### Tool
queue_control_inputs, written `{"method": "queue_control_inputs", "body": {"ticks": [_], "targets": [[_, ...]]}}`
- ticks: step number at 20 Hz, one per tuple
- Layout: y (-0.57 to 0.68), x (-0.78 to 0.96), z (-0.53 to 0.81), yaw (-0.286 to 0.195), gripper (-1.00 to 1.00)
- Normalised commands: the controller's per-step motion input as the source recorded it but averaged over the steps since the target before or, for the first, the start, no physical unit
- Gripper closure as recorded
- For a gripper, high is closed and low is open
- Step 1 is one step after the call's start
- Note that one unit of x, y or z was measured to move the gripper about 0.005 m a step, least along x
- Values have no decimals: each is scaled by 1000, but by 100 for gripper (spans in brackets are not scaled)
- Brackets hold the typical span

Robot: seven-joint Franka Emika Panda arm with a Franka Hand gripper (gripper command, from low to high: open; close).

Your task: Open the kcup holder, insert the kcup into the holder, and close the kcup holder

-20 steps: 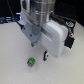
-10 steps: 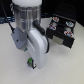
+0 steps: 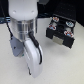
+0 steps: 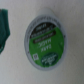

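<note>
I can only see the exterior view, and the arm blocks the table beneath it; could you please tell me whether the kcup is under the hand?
Observer: Yes, the wrist view shows the kcup directly in front of its camera, lying on the white table.
Operator: Thank you. Which way is it facing?
Observer: Its round green lid with white patches faces the camera.
Operator: Is anything touching it?
Observer: Nothing visible touches it. A teal object sits at the picture's edge, apart from the kcup, and I cannot tell what it is.
</note>
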Motion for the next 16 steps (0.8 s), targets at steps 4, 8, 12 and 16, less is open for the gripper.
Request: {"method": "queue_control_inputs", "body": {"ticks": [4,8,12,16], "targets": [[353,215,0,-1,-100],[278,104,0,-14,-100],[184,99,-29,-9,-100],[86,0,-59,0,-100]]}}
